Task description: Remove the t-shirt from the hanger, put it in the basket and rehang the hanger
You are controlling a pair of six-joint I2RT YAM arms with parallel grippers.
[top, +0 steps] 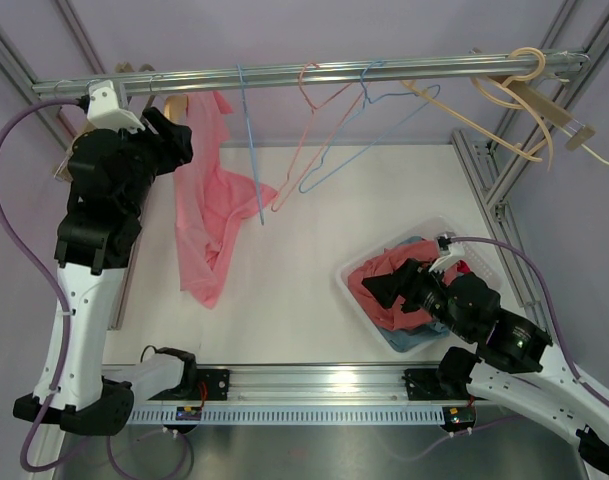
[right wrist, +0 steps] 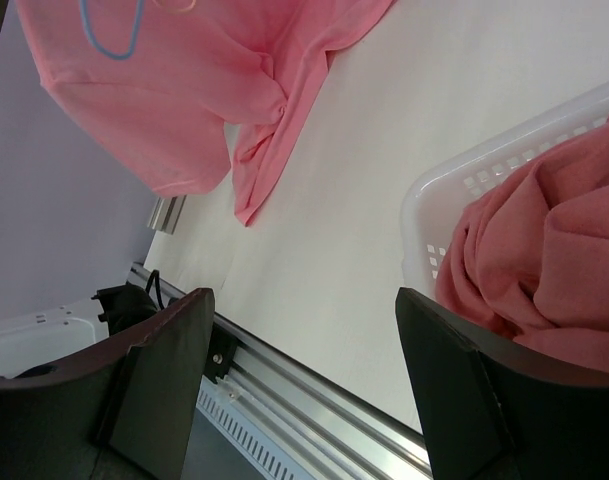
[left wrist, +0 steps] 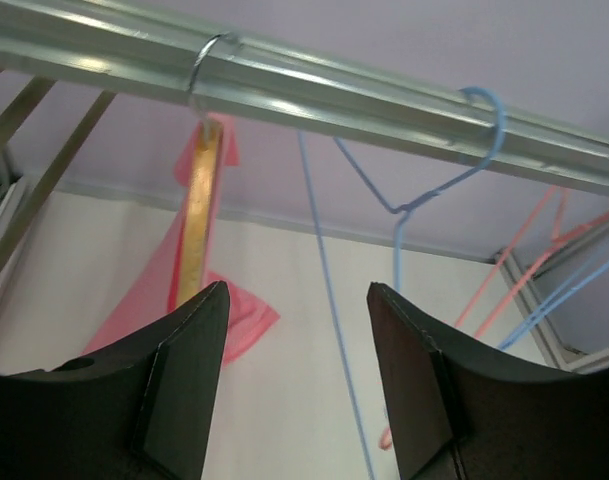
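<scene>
**T-shirt still on the hanger, both grippers empty**

At the left end of the rail [top: 314,72], the pink t-shirt [top: 206,200] hangs bunched and lopsided from the wooden hanger [left wrist: 196,215], whose hook is over the rail. I judge the removal partway at best, with the pull-off left to do. My left gripper [left wrist: 297,295] sits just under the rail there, jaws apart with nothing between them, and the hanger and shirt are just beside it, ungrasped. Well below the rail's right half, my right gripper [right wrist: 302,295] hangs wide and empty by the basket [right wrist: 454,185] of clothes.
</scene>
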